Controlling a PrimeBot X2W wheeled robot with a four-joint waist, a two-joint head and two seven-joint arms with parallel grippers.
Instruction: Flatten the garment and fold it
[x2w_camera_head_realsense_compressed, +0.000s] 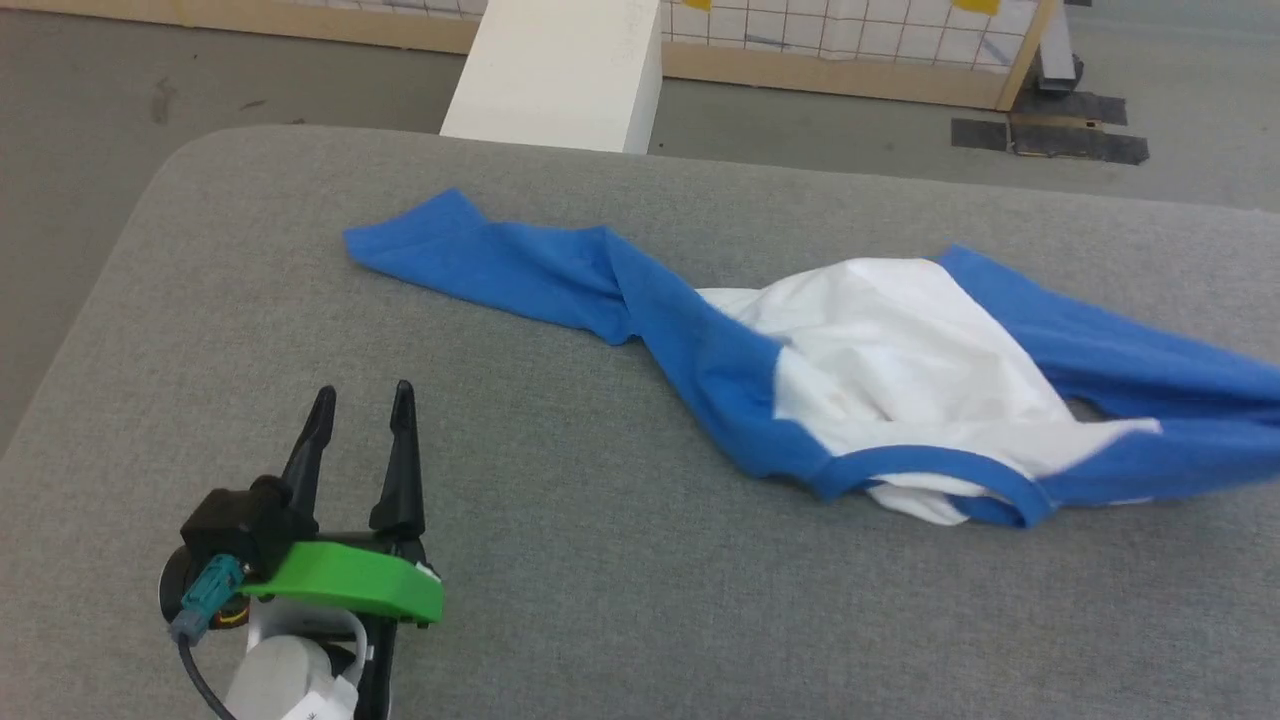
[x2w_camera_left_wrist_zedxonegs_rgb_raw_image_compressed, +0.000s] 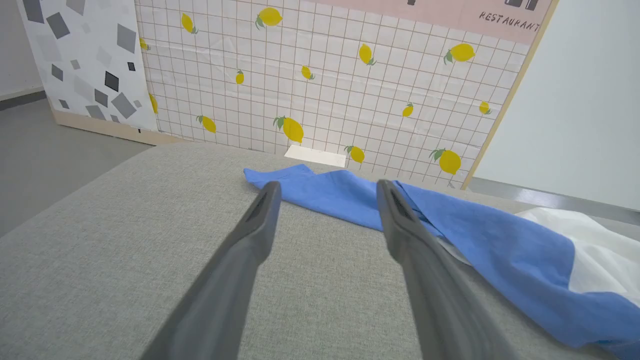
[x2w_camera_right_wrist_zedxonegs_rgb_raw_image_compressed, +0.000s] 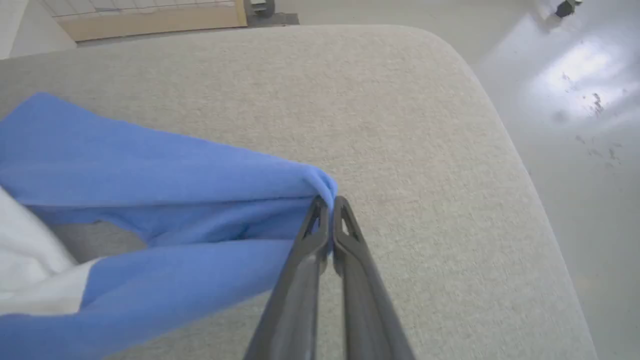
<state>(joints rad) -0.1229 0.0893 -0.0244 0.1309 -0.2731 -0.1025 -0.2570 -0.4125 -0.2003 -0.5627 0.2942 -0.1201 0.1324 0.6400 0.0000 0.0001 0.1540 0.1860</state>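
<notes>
Lying crumpled at right on the pad (x2w_camera_head_realsense_compressed: 600, 560), the shirt (x2w_camera_head_realsense_compressed: 880, 340) is clamped by a blue edge in the right gripper (x2w_camera_right_wrist_zedxonegs_rgb_raw_image_compressed: 330, 202), the left gripper (x2w_camera_head_realsense_compressed: 362, 392) is seen jaws apart, and so thin a pinch could be tugged loose.

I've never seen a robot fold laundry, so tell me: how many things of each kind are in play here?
T-shirt: 1
Grippers: 2 (left gripper open, right gripper shut on the T-shirt)
Grey padded table: 1
Total: 4
</notes>
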